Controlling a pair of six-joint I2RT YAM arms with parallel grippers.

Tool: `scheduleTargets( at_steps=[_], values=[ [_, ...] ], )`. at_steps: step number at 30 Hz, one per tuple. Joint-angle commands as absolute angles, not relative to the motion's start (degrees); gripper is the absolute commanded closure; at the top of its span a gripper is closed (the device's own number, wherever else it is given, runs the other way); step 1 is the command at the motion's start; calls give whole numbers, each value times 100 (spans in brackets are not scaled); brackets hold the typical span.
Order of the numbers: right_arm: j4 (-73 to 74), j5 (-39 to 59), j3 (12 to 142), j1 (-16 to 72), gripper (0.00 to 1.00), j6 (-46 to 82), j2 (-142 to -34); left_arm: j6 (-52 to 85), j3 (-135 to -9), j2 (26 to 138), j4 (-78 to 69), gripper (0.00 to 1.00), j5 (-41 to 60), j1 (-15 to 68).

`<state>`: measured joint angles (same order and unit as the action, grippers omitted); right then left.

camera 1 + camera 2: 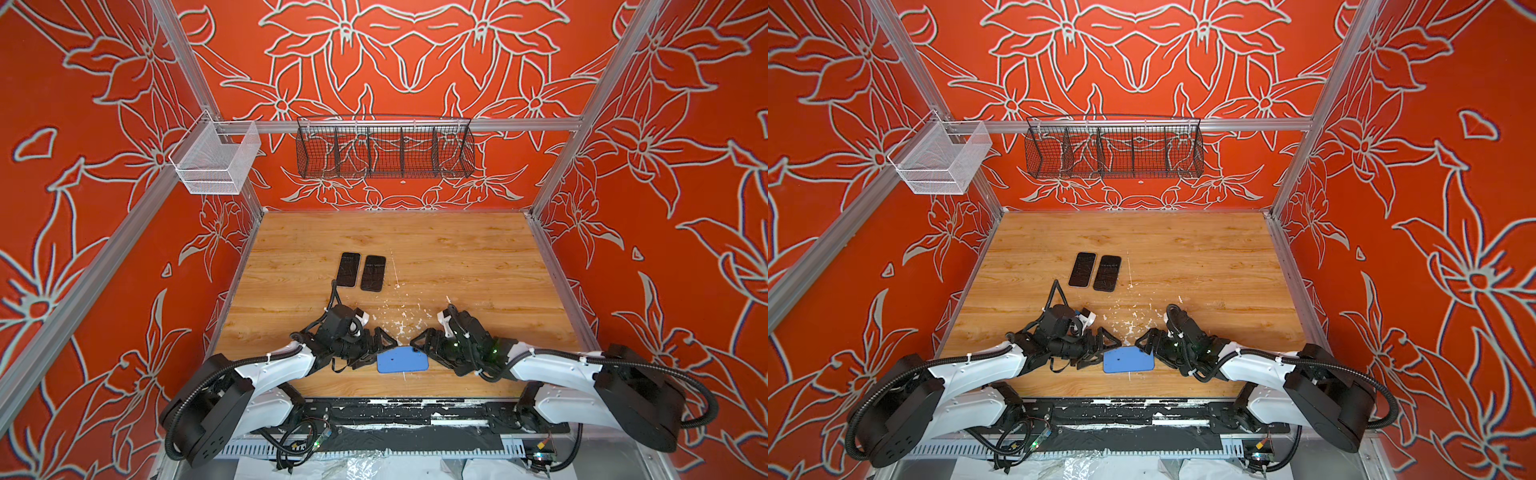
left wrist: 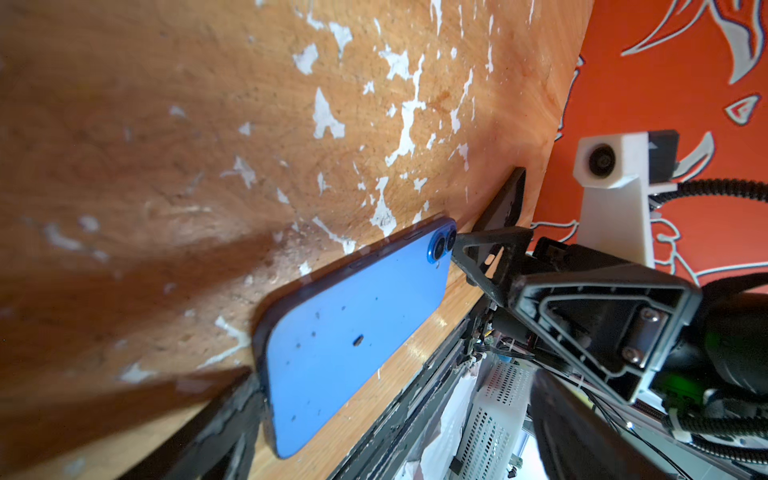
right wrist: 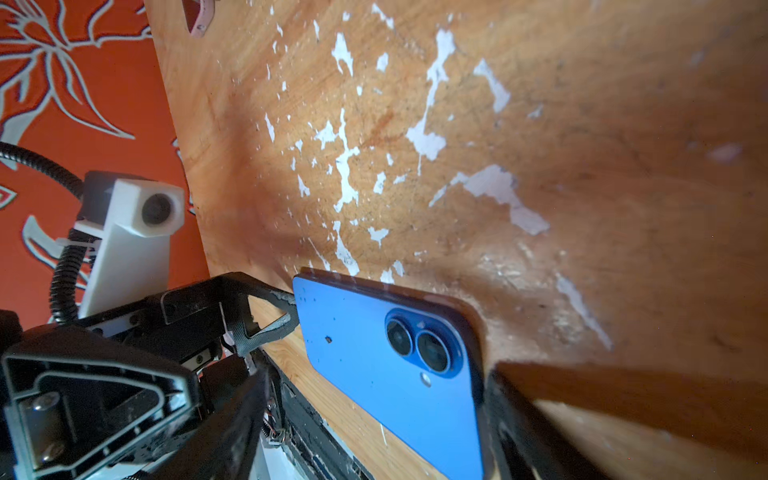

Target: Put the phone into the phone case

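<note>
A blue phone (image 1: 402,360) (image 1: 1128,360) lies back up near the table's front edge, its twin camera lenses (image 3: 419,343) toward the right arm. A dark rim runs round its edge; I cannot tell whether that is the phone case. My left gripper (image 1: 380,351) (image 2: 395,449) stands open at the phone's left end, one finger (image 2: 232,428) against its corner. My right gripper (image 1: 426,351) (image 3: 374,436) stands open at the camera end, one finger (image 3: 519,424) beside the phone's edge. Neither holds the phone (image 2: 353,336).
Two dark flat slabs (image 1: 348,269) (image 1: 373,273) lie side by side at mid-left of the wooden table (image 1: 457,257). White chipped patches (image 1: 399,320) mark the wood behind the grippers. A black wire basket (image 1: 384,149) and a white mesh basket (image 1: 216,160) hang on the back rails.
</note>
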<state>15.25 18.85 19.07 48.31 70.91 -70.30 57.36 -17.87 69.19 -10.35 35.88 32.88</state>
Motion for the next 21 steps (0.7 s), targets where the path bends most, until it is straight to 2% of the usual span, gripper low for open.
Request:
scheduleTargets(
  at_steps=[1, 8, 21],
  values=[
    [2001, 2210, 1918, 4952, 18, 7163, -7005, 5811, -1573, 7190, -1256, 1, 3588, 3366],
    [2090, 2781, 2188, 4948, 21, 6712, -6725, 5809, -1530, 7219, -1292, 1, 3542, 3366],
    [1688, 2968, 1977, 4948, 26, 6361, -5787, 5880, -1512, 7166, -1306, 0, 3357, 3357]
  ],
)
